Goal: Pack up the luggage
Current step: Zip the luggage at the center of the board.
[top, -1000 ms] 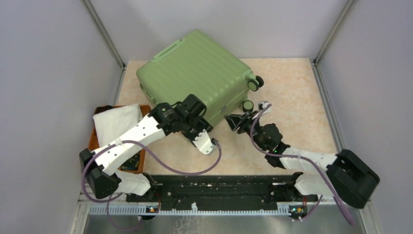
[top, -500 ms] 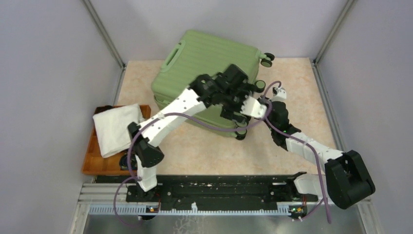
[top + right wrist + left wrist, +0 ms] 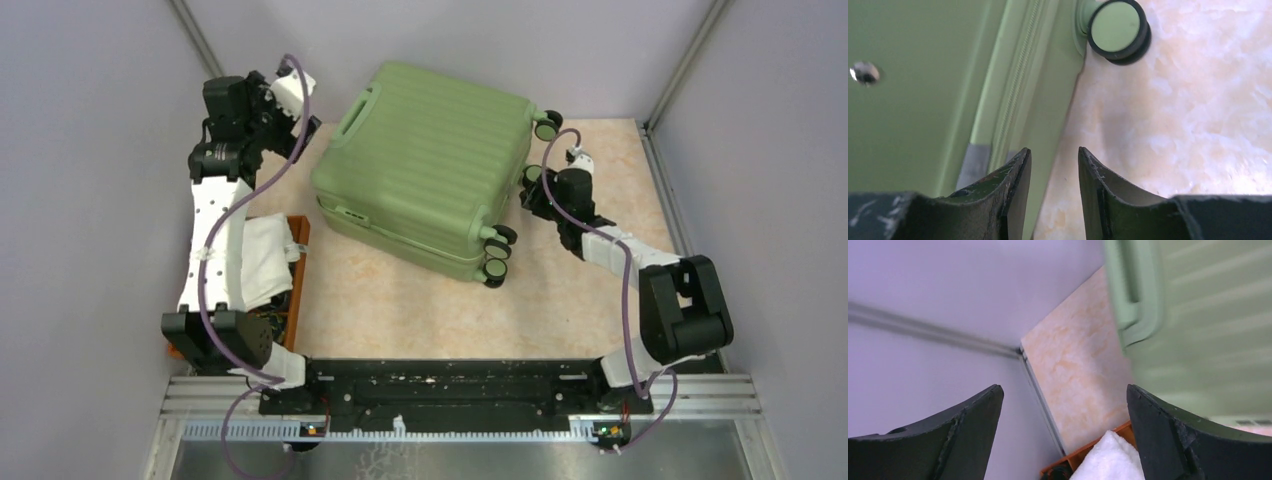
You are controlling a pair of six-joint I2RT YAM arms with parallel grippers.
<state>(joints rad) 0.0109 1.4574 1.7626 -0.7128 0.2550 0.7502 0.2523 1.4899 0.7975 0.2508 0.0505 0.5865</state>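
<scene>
A: While the luggage [image 3: 430,170] lies shut and flat at upper centre of the overhead view, the right gripper [image 3: 1054,152] sits at its wheel end. Its jaws are narrow with nothing between them, aimed just beside the zipper seam [image 3: 1018,85].

B: And the left gripper [image 3: 1063,390], spread wide and empty, hangs in the upper left near the handle [image 3: 1138,290]. My call: the lid must open first. Brace that handle side and work the seam gently, because a wheel [image 3: 1118,27] could roll.

A: Smooth marbled table [image 3: 600,170], so the shell may slide. Tight room too: pale walls [image 3: 100,150] close in, and a tray [image 3: 300,250] holding a white towel [image 3: 260,260] sits at left.
</scene>
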